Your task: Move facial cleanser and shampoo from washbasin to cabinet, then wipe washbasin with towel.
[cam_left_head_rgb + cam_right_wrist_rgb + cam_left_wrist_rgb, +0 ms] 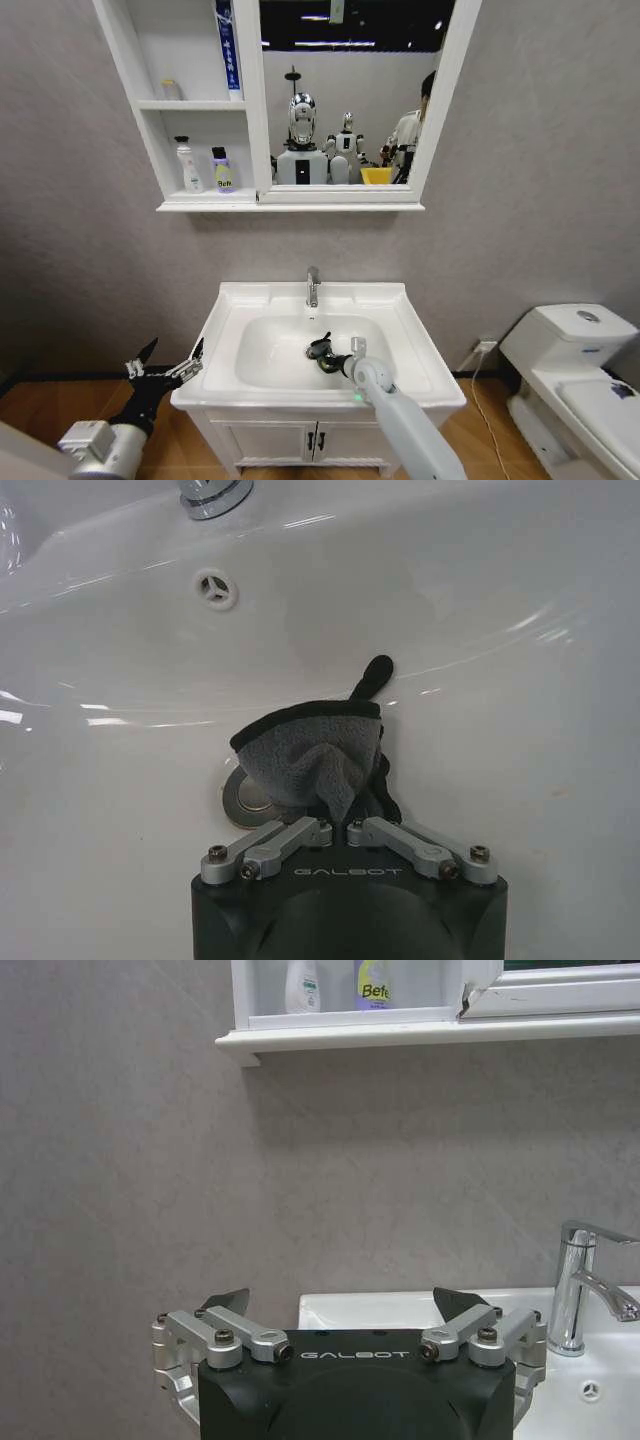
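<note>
A grey textured wall backs one white ceramic washbasin (415, 345) with a rounded bowl, one chrome faucet (313, 286) at its 12 o'clock edge and one round metal drain (245, 796). Above hangs one white cabinet (145, 105) with open shelves and a framed mirror (350, 95). Two bottles stand side by side on its lowest shelf: a white one (188, 167) and a shorter one with a yellow label (222, 171). The right hand (340, 827) sits in the bowl, pinched tight on one crumpled dark grey towel (305, 755), soft and fuzzy, lying over the drain. The left hand (168, 358) hovers at 9 o'clock beside the washbasin, fingers spread wide, holding nothing.
</note>
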Tool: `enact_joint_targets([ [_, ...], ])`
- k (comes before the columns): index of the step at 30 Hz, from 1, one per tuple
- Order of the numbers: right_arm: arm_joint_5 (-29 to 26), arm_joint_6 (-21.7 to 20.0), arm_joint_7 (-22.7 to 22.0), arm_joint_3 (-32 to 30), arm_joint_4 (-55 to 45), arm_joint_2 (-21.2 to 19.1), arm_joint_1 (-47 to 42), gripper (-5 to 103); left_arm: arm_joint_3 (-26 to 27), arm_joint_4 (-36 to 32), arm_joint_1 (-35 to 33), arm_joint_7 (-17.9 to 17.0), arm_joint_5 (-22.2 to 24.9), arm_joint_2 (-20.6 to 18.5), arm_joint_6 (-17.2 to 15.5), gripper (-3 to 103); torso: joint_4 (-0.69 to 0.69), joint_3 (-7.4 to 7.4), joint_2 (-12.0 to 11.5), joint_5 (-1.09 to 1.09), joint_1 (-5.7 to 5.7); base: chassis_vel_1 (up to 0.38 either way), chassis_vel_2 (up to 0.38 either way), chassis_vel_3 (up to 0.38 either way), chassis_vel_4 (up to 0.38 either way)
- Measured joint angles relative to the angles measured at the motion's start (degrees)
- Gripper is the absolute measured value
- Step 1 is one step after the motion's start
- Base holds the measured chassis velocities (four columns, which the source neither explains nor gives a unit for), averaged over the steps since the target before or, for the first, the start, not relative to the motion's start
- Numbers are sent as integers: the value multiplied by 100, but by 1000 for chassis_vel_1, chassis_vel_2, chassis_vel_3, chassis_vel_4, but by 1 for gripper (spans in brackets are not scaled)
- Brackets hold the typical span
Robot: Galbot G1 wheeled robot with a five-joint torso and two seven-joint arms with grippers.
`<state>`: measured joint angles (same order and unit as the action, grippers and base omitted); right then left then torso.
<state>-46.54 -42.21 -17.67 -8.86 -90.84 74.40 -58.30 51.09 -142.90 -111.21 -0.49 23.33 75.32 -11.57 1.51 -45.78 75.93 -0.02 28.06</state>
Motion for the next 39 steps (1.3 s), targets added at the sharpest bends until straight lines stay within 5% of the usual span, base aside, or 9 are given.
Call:
enact_joint_targets([
  [33, -5, 2, -232, -974, -1152, -624, -720, 2, 0, 0, 0, 0, 0, 0, 0, 100, 0, 1, 1, 0, 0, 0, 0, 0, 0],
  [39, 548, 4, 74, -1194, -1387, -699, -723, 2, 0, 0, 0, 0, 0, 0, 0, 100, 0, 1, 1, 1, 0, 0, 0, 0, 0],
])
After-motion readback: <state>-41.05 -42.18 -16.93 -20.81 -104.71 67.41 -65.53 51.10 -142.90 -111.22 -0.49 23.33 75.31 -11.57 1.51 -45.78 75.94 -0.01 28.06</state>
